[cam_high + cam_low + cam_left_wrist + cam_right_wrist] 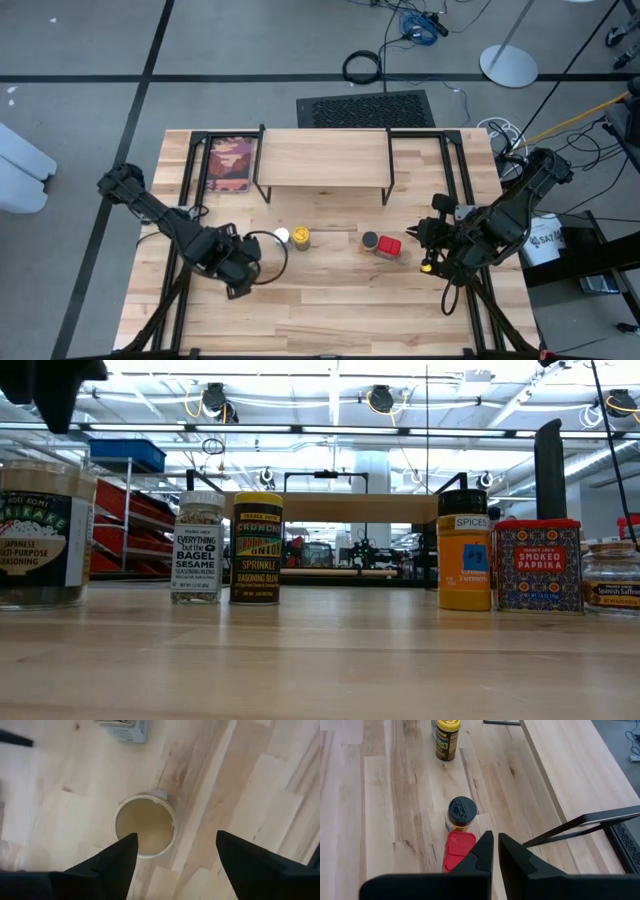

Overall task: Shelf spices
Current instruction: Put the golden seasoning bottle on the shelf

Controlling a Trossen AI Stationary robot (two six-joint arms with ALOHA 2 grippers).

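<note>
Looking straight down in the left wrist view, I see a tan-lidded jar (145, 825) standing upright on the table. My left gripper (175, 840) hangs open above it without touching; the low view shows the jar (40, 535) with a gap over its lid. White-lidded (282, 236) and yellow-lidded (300, 238) jars stand mid-table. To their right are the dark-lidded orange jar (462, 814) and the red box (457, 851). A small grey-lidded jar (612, 575) is farthest right. My right gripper (496, 845) is shut, raised above the red box. The shelf (322, 160) stands at the far side, its top bare.
A framed reddish picture (230, 165) lies at the far left beside the shelf. The shelf's thin black legs (580, 822) reach toward the spices. Bare tabletop (330, 310) stretches along the near edge.
</note>
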